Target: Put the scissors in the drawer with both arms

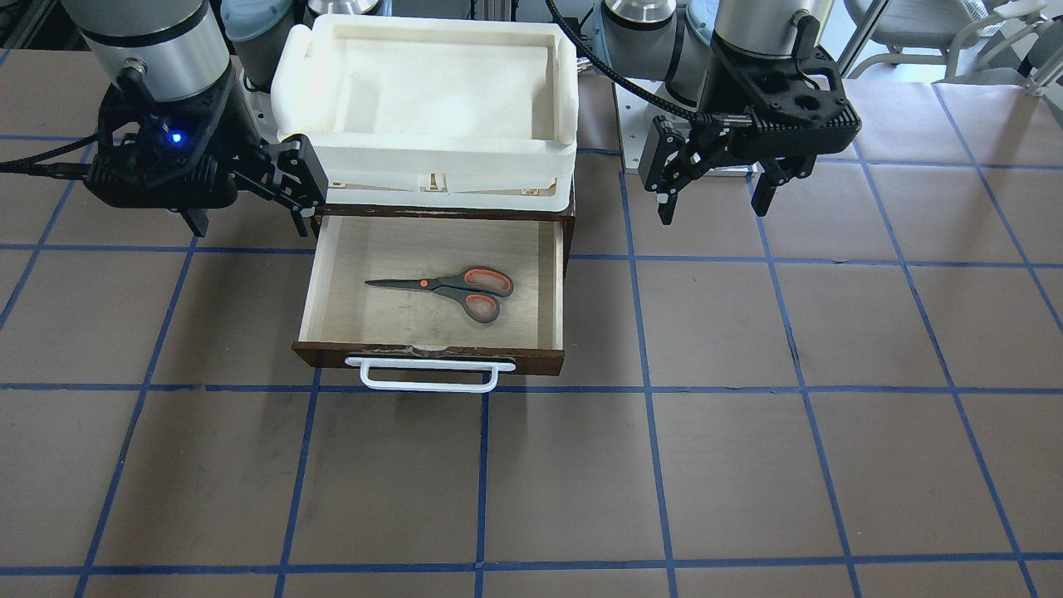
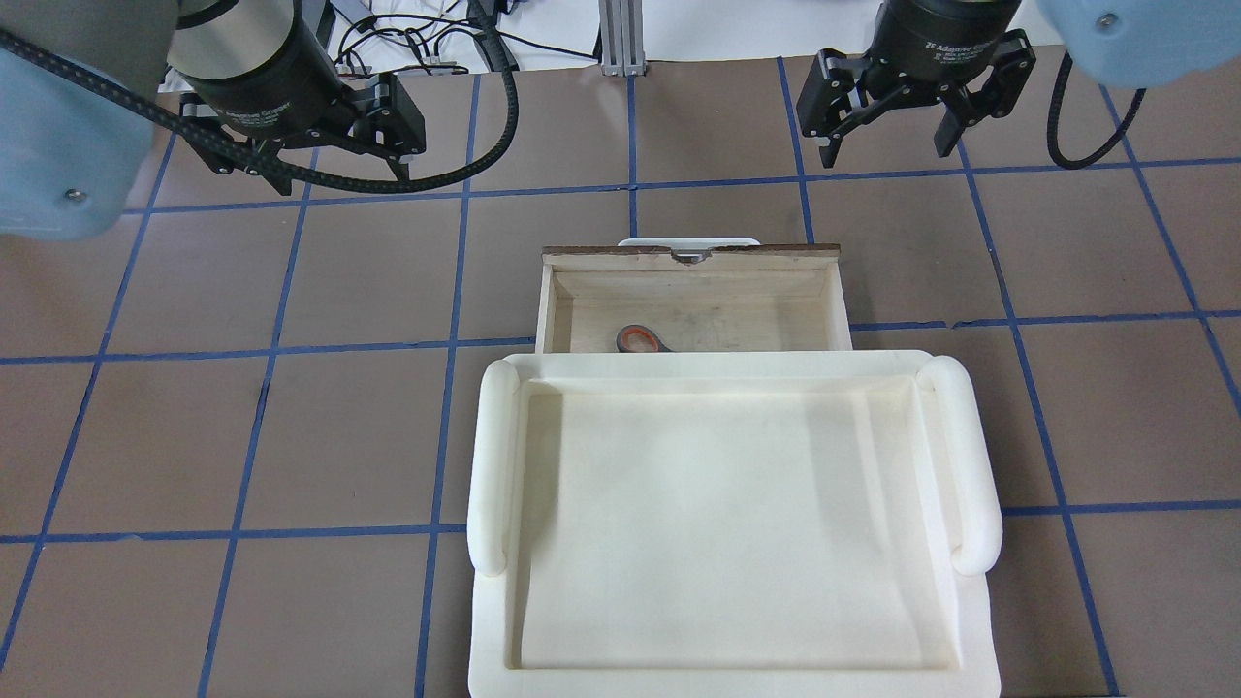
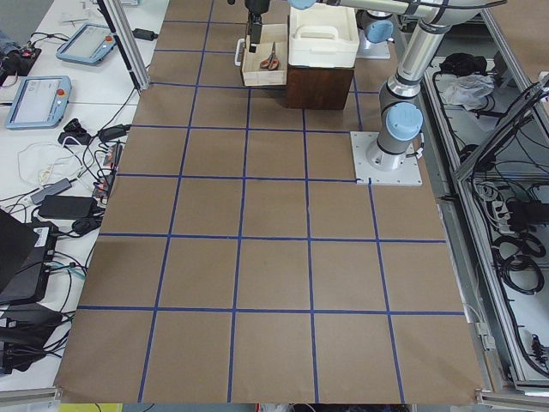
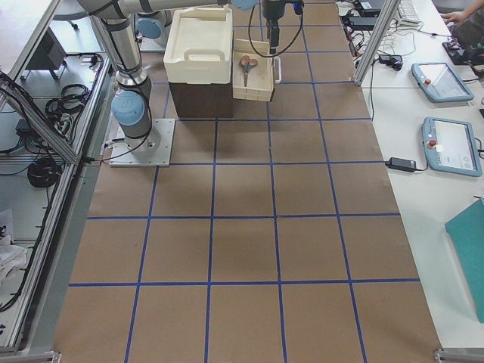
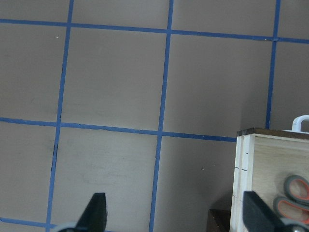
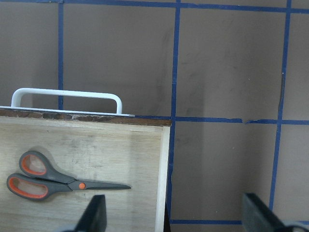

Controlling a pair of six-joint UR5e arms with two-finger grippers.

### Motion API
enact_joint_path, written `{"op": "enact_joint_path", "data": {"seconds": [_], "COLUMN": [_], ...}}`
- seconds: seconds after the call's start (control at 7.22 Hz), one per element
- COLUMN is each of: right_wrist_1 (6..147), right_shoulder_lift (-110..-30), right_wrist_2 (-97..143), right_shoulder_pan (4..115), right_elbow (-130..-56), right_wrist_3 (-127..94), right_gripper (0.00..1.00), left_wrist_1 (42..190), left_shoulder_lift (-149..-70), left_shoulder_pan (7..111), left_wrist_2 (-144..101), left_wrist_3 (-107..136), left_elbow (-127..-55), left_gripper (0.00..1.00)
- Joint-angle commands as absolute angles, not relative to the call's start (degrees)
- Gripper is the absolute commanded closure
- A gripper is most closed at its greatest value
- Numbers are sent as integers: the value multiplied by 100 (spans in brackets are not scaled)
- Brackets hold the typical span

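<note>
A brown table [image 1: 747, 465] marked off by blue tape into a grid of squares fills the workspace. The side views show benches along its long edge carrying teach pendants [image 3: 39, 96] and loose cables [image 3: 51, 206], with an aluminium frame around the robot's side. The drawer [image 1: 432, 353] stands pulled out from beneath a white foam tray [image 1: 423, 148], its white bar handle [image 1: 428, 378] facing away from the robot. The scissors [image 1: 448, 289] lie flat on the plywood floor inside, blades closed, tips toward the robot's right and handle loops toward its left. The 2 grippers hang above the table on either side of the drawer. The right gripper [image 1: 252, 224] is high up near the drawer's front corner, the left gripper [image 1: 714, 212] farther off. Both have their jaws spread wide and hold nothing.
</note>
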State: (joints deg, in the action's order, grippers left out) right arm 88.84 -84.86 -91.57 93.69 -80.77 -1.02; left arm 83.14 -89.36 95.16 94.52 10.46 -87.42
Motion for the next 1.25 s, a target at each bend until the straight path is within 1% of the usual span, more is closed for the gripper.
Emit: {"op": "enact_joint_path", "data": {"seconds": [0.0,1.11], "right_wrist_1": [8877,8903], "right_shoulder_lift": [-8482,-8499], "right_wrist_2": [-9246,-9228], "right_shoulder_pan": [9369,9369], "right_elbow": [-8077,-8165], "right_wrist_3": [-70,-62], "right_gripper": [0,0], "left_wrist_1": [8332,8341], "left_shoulder_lift": [-8903,-8903], "left_shoulder_pan": [9510,9510], "left_wrist_2": [9448,9439], "left_wrist_3": [1046,1037], "left_elbow": [-8745,-8754], "left_gripper": [0,0]}}
